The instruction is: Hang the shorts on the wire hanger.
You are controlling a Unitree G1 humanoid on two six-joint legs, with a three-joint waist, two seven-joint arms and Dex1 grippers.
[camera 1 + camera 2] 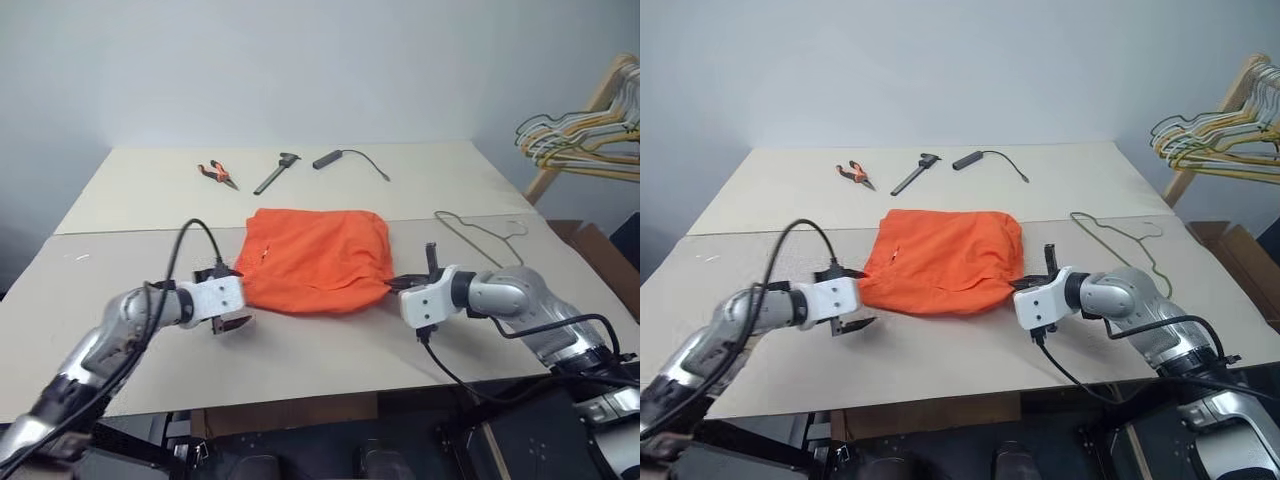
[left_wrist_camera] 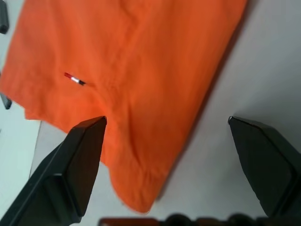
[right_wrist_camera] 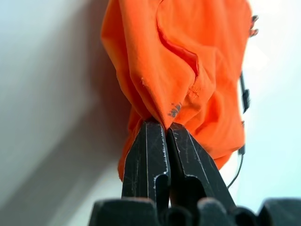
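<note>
**A:** Right gripper (image 3: 157, 126) pinching the near right corner of the shorts (image 1: 315, 258), jaws pressed together on cloth. Left gripper (image 1: 232, 318) spread wide, hovering just beside the near left corner, not gripping yet. Shorts lying flat mid-table, wire hanger (image 1: 482, 233) on the table (image 1: 120, 190) just right of them.

**B:** Looks right. Probably best to close the left on one matching corner, then lift evenly. Worth keeping cloth taut so nothing bunches. Pliers (image 1: 216, 173) far back, no bother.

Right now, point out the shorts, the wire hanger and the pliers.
shorts (image 1: 315, 258): left eye view, middle of the cloth.
wire hanger (image 1: 478, 237): left eye view, its wire body.
pliers (image 1: 215, 172): left eye view, orange handles.
</note>
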